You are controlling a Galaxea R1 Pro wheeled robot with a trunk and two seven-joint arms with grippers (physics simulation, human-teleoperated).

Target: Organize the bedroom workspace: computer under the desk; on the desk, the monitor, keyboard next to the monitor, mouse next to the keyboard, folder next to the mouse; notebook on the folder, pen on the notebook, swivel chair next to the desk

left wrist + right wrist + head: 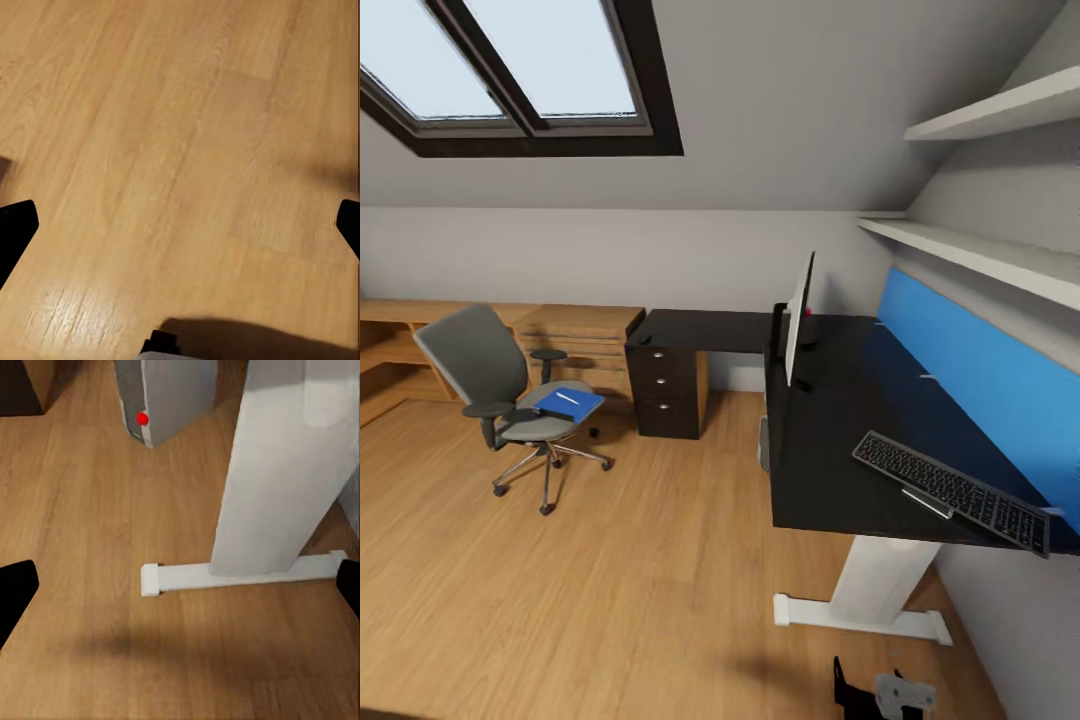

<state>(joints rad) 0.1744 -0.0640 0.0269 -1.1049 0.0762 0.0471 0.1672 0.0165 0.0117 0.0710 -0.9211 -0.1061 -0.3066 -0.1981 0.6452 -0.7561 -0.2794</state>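
Observation:
The desk has a black top and a blue back panel and stands at the right. On it the monitor stands edge-on to me, and the keyboard lies near the front right corner. The grey computer stands on the floor under the desk, beside the white pedestal leg. At the left the swivel chair carries the blue folder with the whitish pen on it. The mouse is on the left end of the desk's far wing; the notebook is out of view. My left gripper and right gripper hang open over bare floor.
A dark drawer unit stands under the desk's far wing. A light wooden shelf-and-drawer unit runs along the back wall behind the chair. Two white wall shelves hang above the desk. Wide wooden floor lies between chair and desk.

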